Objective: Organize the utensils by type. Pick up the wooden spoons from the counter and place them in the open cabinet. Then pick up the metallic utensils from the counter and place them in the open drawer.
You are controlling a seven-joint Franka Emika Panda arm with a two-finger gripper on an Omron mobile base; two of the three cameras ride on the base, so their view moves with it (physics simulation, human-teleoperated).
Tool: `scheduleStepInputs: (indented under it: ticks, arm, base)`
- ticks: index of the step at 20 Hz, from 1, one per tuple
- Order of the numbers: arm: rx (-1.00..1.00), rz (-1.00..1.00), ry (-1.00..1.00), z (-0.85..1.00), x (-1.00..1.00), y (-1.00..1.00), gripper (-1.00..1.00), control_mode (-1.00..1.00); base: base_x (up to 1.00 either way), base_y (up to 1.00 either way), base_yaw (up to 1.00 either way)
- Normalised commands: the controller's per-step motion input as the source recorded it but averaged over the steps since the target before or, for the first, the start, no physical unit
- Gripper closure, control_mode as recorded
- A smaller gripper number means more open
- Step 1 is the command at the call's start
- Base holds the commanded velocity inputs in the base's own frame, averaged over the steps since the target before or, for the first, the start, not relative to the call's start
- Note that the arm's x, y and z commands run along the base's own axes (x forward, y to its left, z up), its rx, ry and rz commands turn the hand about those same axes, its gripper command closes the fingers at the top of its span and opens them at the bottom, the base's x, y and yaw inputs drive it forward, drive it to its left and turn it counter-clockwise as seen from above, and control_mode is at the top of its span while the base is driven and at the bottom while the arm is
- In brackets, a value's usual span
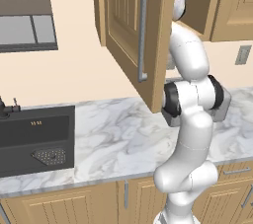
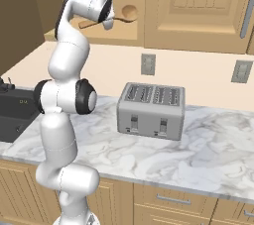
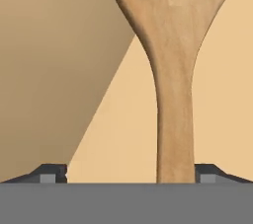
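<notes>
- Up inside the open cabinet (image 2: 124, 28), the gripper (image 3: 129, 174) has its fingertips (image 3: 49, 173) spread wide, one at each side of the hand view.
- Between them, close against the right-hand fingertip, runs the handle of a wooden spoon (image 3: 173, 70); whether it touches that tip I cannot tell.
- The spoon's long axis lies straight out from the gripper, bowl at the far end.
- In the right base view the spoon (image 2: 126, 15) lies across the cabinet, bowl to the right, handle end past the hand to the left.
- Well below stretches the marbled counter (image 2: 208, 149), with a toaster (image 2: 151, 110) on it.
</notes>
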Motion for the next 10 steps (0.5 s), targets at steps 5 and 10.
scheduleStepInputs:
  ticks: [5, 10]
  arm:
    - [0.1, 0.01, -0.21, -0.24, -0.28, -0.29, -1.0, -1.0]
    - [0.01, 0.0, -0.32, -0.36, -0.9, -0.04, -1.0, -1.0]
  base:
    - [0.0, 0.0, 0.0]
    - [0.0, 0.0, 0.0]
